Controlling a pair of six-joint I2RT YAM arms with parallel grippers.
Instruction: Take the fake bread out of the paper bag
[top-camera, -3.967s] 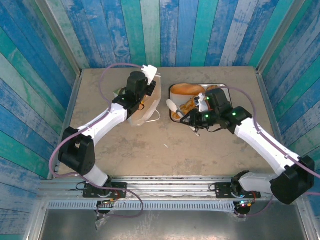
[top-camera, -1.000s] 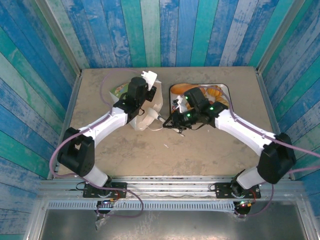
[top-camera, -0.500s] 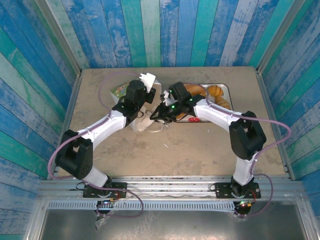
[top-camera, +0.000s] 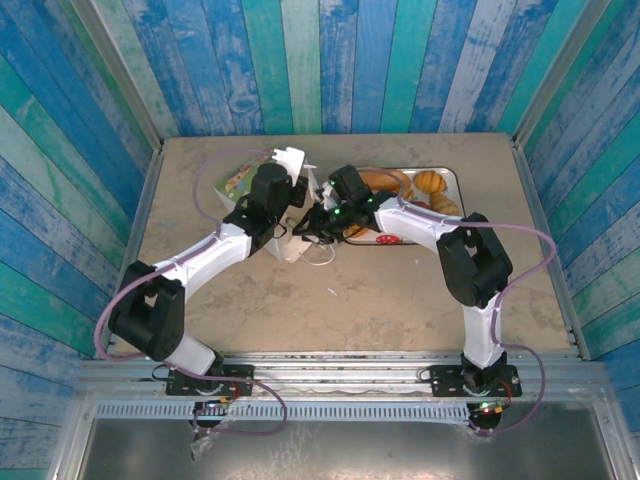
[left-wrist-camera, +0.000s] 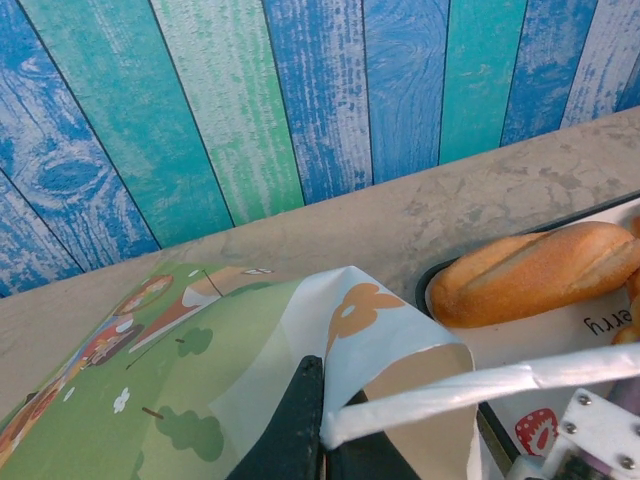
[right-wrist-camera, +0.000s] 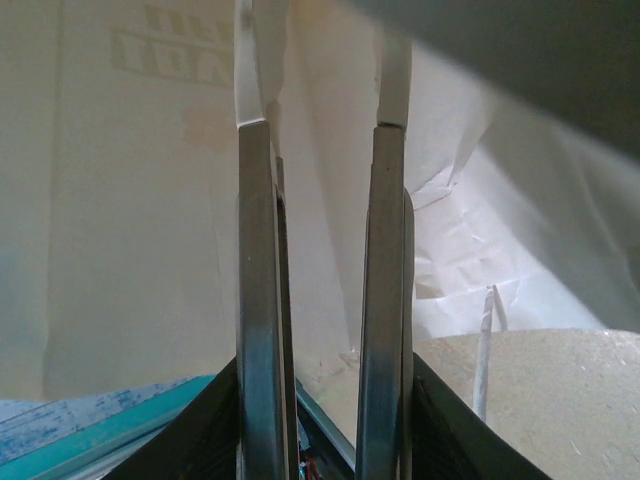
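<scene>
The white paper bag lies at the table's middle left, its green and orange print facing up. My left gripper is shut on the bag's top edge by a white loop handle and holds the mouth up. My right gripper is shut on metal tongs, whose two arms reach into the bag's white inside with nothing between them. From above, the right gripper sits at the bag's mouth. Fake bread lies on the tray, including a long golden loaf.
The white strawberry-printed tray stands just right of the bag, close behind my right arm. Blue and green plank walls ring the table on three sides. Bare tabletop spreads in front of the bag and tray.
My right arm has swung left from the tray to the bag's mouth, and the tongs now reach inside. The left gripper has kept its hold on the bag's edge.
</scene>
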